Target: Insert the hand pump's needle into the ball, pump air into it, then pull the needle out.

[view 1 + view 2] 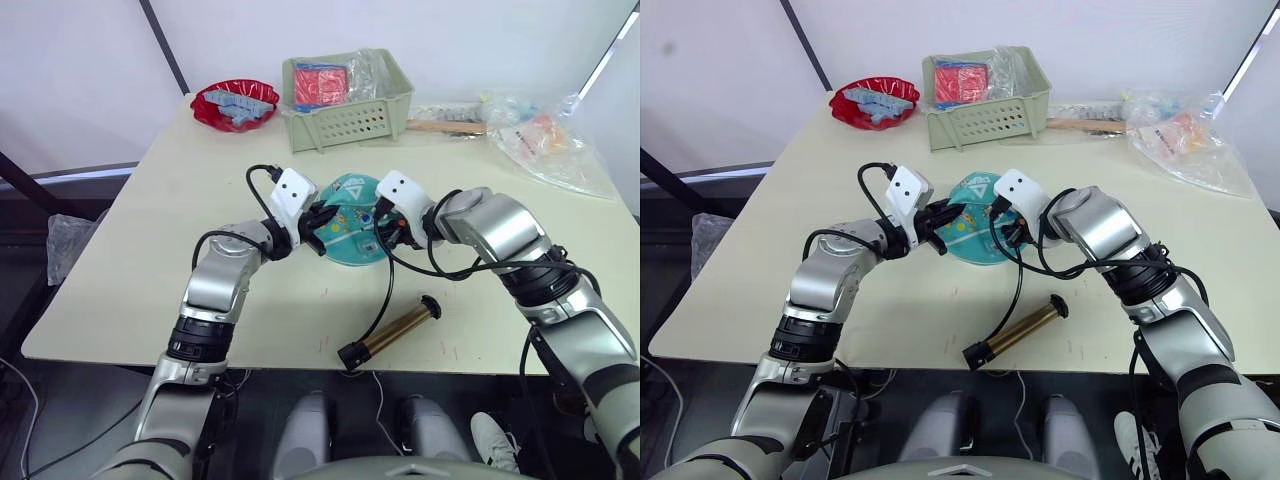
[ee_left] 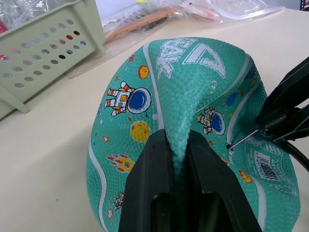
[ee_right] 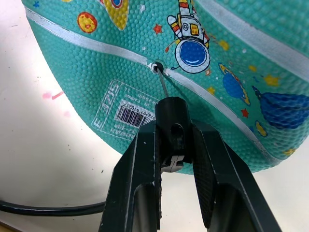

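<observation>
From the head cameras: one flattened teal ball lies mid-table between two grippers; one bronze hand pump lies near the front edge, its hose looping up to the right gripper; one green basket, one red bowl behind. Left wrist: left gripper pinches a fold of the ball. Right wrist: fingers clamp the needle fitting; its tip seems to sit in the valve.

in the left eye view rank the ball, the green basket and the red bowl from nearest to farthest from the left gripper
From the left gripper, whose fingers pinch a fold of it:
1. The ball, held in the fingers at the table's middle.
2. The green basket, at the far edge.
3. The red bowl, at the far left corner of the table.
</observation>
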